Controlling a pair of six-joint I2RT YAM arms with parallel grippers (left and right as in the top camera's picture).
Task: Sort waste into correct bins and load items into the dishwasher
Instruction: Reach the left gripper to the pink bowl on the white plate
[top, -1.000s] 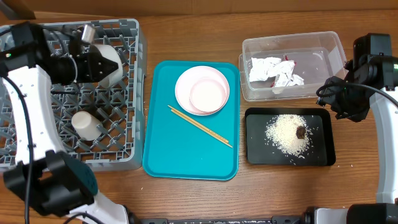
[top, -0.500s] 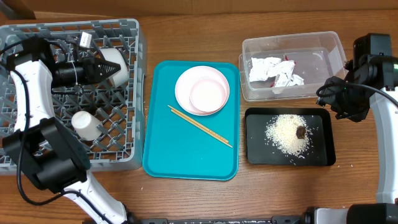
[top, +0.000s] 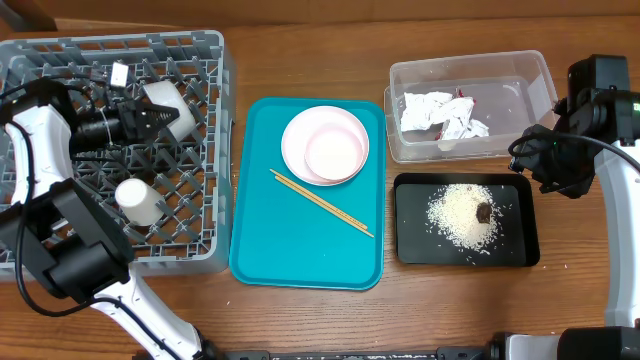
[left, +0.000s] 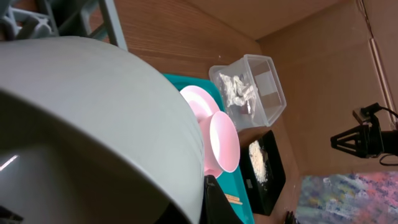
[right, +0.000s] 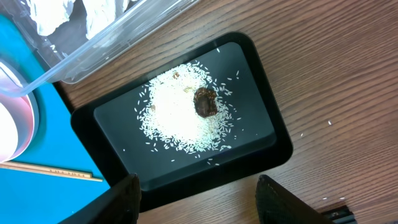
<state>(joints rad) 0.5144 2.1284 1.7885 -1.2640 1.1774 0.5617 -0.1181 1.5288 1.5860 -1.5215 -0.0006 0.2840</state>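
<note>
white bowl (top: 172, 108), clamped in the left gripper (top: 150, 118), at one o'clock in the grey lattice dish rack (top: 200, 250); right gripper (right: 199, 194), jaws wide, over the flat black tray (right: 261, 121).

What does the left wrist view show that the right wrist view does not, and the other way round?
Only the left wrist view: the white bowl filling the foreground and a corner of the dish rack. Only the right wrist view: the dark food lump on the rice, and stray grains on the wooden table. Both: the black tray with its rice, the clear tub and the teal tray.
</note>
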